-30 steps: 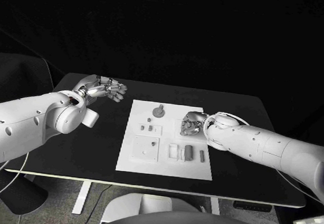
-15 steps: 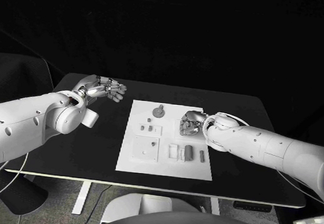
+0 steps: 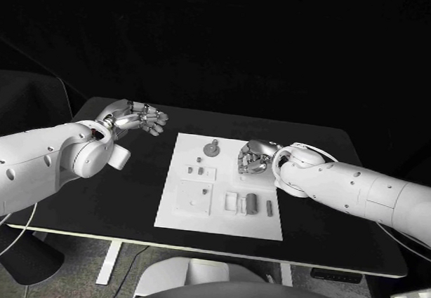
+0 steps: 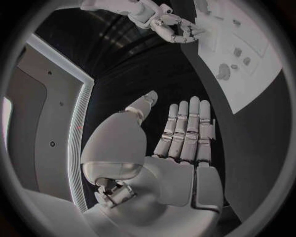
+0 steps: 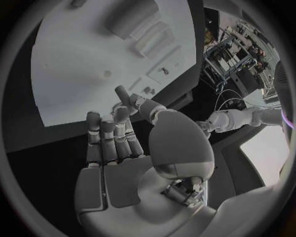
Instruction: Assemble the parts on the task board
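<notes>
1. Board first: the white task board (image 3: 220,220) lies in the middle of the black table (image 3: 320,232), long axis running away from us, with the small parts (image 3: 250,203) scattered across it.
2. We have our right hand (image 3: 253,157) over the board's right side, thumb and fingertips pinching a small grey cylindrical part; the right wrist view shows a bare palm.
3. Our left hand (image 3: 137,117) hangs off to the board's left, above bare table, fingers straight and side by side, palm empty.
4. What the coming move turns on: the upright parts in the near row lie on the near side of our right hand, towards us, and the round part (image 3: 211,148) sits just to its left.
5. We judge the right hand far nearer to every part; the left would have to cross onto the board.
</notes>
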You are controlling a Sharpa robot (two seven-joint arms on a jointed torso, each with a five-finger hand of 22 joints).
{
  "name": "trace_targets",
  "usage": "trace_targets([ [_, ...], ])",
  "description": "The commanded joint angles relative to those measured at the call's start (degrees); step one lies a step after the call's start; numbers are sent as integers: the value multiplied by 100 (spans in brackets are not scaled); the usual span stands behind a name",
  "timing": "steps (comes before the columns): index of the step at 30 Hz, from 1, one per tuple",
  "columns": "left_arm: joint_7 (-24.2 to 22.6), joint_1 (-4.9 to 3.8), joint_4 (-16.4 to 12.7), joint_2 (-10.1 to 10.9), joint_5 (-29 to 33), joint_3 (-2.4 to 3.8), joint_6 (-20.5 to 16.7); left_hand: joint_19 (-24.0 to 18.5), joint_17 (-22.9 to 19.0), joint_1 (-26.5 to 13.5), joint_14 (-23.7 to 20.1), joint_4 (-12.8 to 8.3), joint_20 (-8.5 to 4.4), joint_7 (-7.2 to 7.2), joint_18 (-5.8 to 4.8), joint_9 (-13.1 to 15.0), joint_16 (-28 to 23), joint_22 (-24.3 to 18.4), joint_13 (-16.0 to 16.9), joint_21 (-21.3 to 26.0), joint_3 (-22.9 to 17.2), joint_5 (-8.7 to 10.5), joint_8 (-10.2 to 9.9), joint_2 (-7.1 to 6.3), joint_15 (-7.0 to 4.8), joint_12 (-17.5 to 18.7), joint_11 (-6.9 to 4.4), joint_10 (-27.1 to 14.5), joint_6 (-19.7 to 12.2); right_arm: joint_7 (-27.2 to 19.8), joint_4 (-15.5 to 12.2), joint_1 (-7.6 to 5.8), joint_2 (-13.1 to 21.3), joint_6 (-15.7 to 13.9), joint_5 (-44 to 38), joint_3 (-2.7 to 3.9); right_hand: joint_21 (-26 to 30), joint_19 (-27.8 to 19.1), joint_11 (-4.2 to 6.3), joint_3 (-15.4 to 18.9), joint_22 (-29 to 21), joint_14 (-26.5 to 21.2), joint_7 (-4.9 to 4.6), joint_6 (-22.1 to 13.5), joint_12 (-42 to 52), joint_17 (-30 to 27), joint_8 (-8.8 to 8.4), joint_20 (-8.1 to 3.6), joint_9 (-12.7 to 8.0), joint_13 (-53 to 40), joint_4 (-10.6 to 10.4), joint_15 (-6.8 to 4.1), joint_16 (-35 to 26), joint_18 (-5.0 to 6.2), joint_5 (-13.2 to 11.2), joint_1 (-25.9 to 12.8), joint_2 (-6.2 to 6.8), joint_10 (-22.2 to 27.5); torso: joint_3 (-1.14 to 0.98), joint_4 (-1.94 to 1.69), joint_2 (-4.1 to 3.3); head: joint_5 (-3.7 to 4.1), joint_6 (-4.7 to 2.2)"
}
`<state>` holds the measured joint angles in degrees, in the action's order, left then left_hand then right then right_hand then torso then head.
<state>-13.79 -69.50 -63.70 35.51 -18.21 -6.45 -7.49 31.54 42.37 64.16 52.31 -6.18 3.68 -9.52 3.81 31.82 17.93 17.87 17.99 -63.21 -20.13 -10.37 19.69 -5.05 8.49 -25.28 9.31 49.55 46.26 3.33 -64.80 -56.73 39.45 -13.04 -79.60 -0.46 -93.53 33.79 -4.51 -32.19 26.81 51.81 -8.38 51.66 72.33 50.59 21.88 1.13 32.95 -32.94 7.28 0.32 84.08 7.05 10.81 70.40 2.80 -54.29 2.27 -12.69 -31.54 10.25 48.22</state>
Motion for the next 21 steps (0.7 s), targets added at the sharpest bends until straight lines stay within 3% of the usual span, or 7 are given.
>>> trace_targets([
  [1,-62,-7,-18,-1,32,8,42,-10,-8,30,31,8,2,10,-29,4,-16,8,6,22,36,-21,-15,42,-9,26,-6,42,5,-11,-193,-65,46,-53,-89,8,-24,21,0,-39,-2,42,-39,104,35,-7,40,0,76,5,4,-18,26,21,-23,-8,69,-40,-1,7,0,-14,4],
  [6,-61,-7,-27,-7,32,8,46,-10,-8,29,31,8,2,10,-29,4,-17,9,6,23,37,-21,-16,42,-9,27,-6,43,6,-51,-447,-88,32,-69,-54,13,-25,23,1,-41,-2,44,-39,106,35,-8,40,0,76,6,5,-18,26,21,-23,-9,77,-43,-3,4,-1,-18,-8],
  [12,-58,-7,-7,-15,32,8,47,-10,-9,29,32,8,2,10,-29,4,-17,9,6,24,37,-21,-16,42,-9,28,-6,44,6,-238,-712,-86,-91,-64,186,12,-26,24,1,-42,-2,46,-39,108,35,-8,39,0,76,7,4,-19,26,22,-22,-10,81,-45,-12,-12,-8,-84,3],
  [21,-64,-7,7,-38,32,8,55,-9,-10,30,32,8,2,10,-29,4,-18,10,7,26,38,-21,-16,42,-9,29,-6,45,8,-358,-745,12,-361,-8,242,3,-27,27,2,-46,-2,48,-40,107,34,-9,37,0,76,9,1,-19,27,22,-21,-14,83,-48,-8,-7,-6,-148,22],
])
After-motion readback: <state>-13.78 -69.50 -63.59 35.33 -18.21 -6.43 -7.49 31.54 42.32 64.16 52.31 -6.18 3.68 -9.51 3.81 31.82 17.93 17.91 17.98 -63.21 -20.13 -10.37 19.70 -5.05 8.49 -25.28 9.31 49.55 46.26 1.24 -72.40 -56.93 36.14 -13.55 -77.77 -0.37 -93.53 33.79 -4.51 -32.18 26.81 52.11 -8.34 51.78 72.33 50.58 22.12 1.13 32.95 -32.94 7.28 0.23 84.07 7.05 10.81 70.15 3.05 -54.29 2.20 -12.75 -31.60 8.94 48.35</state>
